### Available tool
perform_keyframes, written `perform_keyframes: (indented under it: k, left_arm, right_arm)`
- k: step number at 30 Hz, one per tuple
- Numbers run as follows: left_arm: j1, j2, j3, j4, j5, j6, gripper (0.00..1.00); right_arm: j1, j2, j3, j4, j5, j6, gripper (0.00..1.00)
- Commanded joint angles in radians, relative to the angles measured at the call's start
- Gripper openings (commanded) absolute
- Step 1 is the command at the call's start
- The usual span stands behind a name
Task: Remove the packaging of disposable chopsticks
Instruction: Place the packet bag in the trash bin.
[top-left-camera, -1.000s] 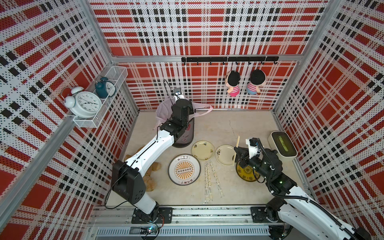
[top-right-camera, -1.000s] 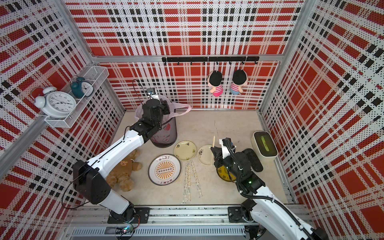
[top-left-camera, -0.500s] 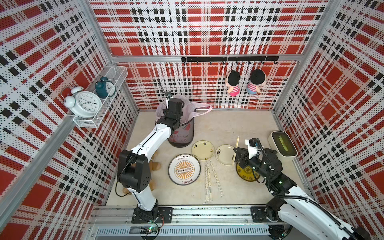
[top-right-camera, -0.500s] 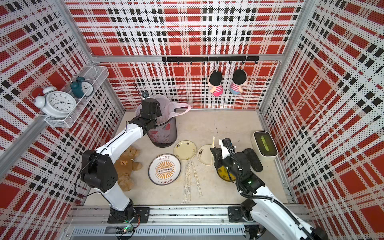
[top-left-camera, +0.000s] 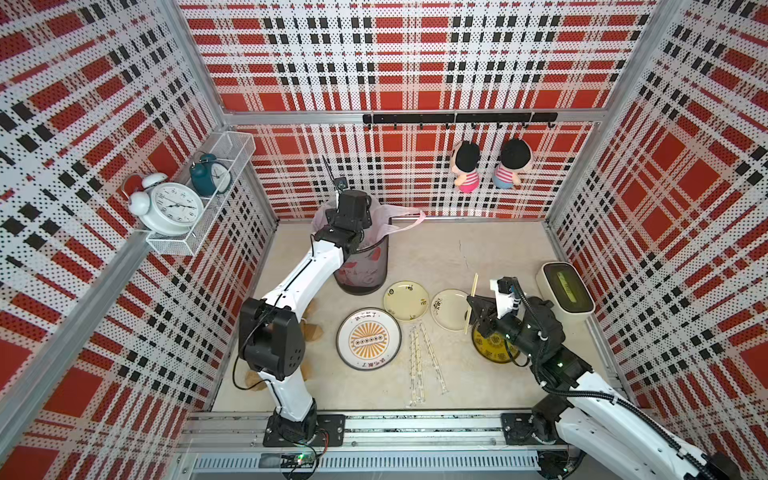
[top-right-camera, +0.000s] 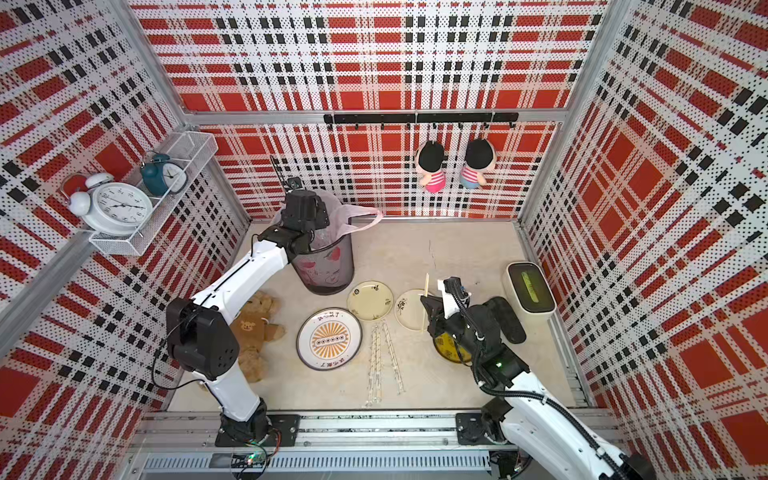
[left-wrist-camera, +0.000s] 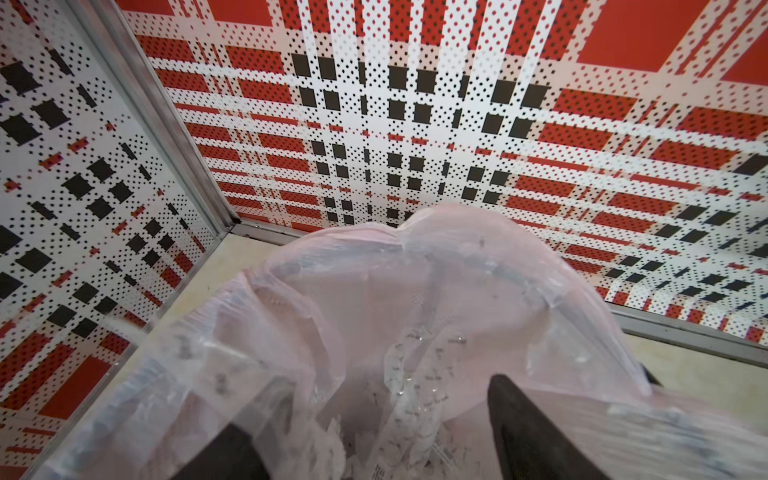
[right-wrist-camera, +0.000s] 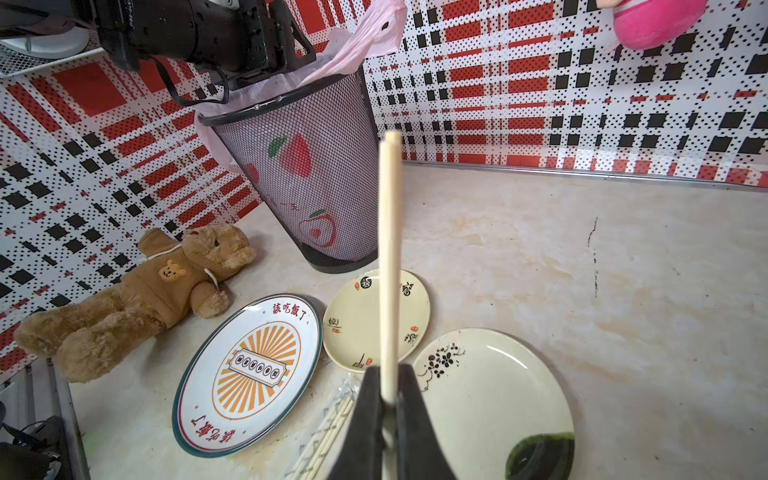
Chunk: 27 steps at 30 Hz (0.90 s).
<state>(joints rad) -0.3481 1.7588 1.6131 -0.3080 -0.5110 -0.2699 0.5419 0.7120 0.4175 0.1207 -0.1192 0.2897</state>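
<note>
My left gripper (left-wrist-camera: 365, 403) hangs open over the pink-lined mesh bin (top-left-camera: 365, 270), its dark fingers (left-wrist-camera: 523, 424) wide apart. A clear printed packaging sleeve (left-wrist-camera: 411, 399) clings to the left finger. From above, the left wrist (top-left-camera: 349, 210) hides those jaws. My right gripper (right-wrist-camera: 388, 395) is shut on a bare pair of disposable chopsticks (right-wrist-camera: 389, 249), held above the flowered plate (top-left-camera: 451, 309); the pair shows in both top views (top-right-camera: 424, 301). Wrapped chopsticks (top-left-camera: 424, 359) lie on the table between the arms.
A large sunburst plate (top-left-camera: 368, 338) and a small cream plate (top-left-camera: 406, 300) sit in front of the bin. A yellow dish (top-left-camera: 494, 347) lies under my right arm and a white box (top-left-camera: 565, 291) stands at the right wall. A teddy bear (top-right-camera: 253, 328) lies by the left arm's base.
My left gripper has swung back over the bin and gone from shut to open, and the clear sleeve still clings to its left finger. The right arm has held still.
</note>
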Motion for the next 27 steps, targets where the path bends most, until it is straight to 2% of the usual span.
perform_keyframes:
  k: [1,4,6,10,12,13,14,15,16,17,19,20,23,26,27]
  left_arm:
    - [-0.009,-0.045,0.02,0.013,0.081,-0.002,0.8]
    - [-0.015,-0.027,0.061,-0.007,0.116,-0.005,0.76]
    - [-0.041,-0.013,0.095,-0.03,0.054,0.005,0.77]
    - [-0.069,0.015,0.177,-0.098,-0.061,0.022,0.87]
    - [-0.056,0.011,0.176,-0.103,0.013,0.018,0.84]
    - [-0.041,0.006,0.164,-0.098,0.079,0.006,0.75]
    - [-0.028,0.003,0.153,-0.094,0.129,-0.002,0.61]
    - [-0.019,0.003,0.144,-0.094,0.141,-0.011,0.38]
    - [-0.017,0.006,0.142,-0.096,0.125,-0.01,0.05]
    - [-0.017,0.013,0.145,-0.103,0.092,-0.006,0.0]
    - [-0.016,0.03,0.162,-0.12,0.071,0.004,0.0]
    - [-0.015,0.036,0.165,-0.122,0.079,0.007,0.12]
    - [-0.021,0.046,0.168,-0.124,0.085,0.011,0.64]
    - [-0.033,0.049,0.18,-0.149,0.013,0.008,0.95]
    - [-0.034,0.051,0.186,-0.166,-0.011,0.001,1.0]
  right_arm:
    - [-0.008,-0.006,-0.013,0.023,-0.002,0.0,0.0]
    - [-0.008,-0.006,-0.013,0.023,-0.005,0.0,0.0]
    - [-0.008,-0.006,-0.014,0.023,-0.003,0.0,0.0]
    - [-0.008,-0.004,-0.015,0.024,0.004,-0.002,0.0]
    - [-0.008,-0.002,-0.016,0.025,0.004,-0.002,0.0]
    - [-0.008,0.0,-0.017,0.026,0.004,-0.003,0.0]
    - [-0.008,-0.001,-0.017,0.027,0.004,-0.003,0.0]
    - [-0.008,0.0,-0.016,0.027,0.007,-0.004,0.0]
    - [-0.007,-0.001,-0.018,0.027,0.007,-0.004,0.0]
    - [-0.008,-0.002,-0.017,0.028,0.007,-0.004,0.0]
    - [-0.008,-0.002,-0.019,0.029,0.005,-0.003,0.0]
    - [-0.008,-0.002,-0.019,0.03,0.003,-0.003,0.0]
    - [-0.008,0.001,-0.019,0.031,0.006,-0.003,0.0]
    - [-0.008,0.003,-0.02,0.03,0.006,-0.003,0.0]
    - [-0.008,0.003,-0.019,0.03,0.005,-0.003,0.0]
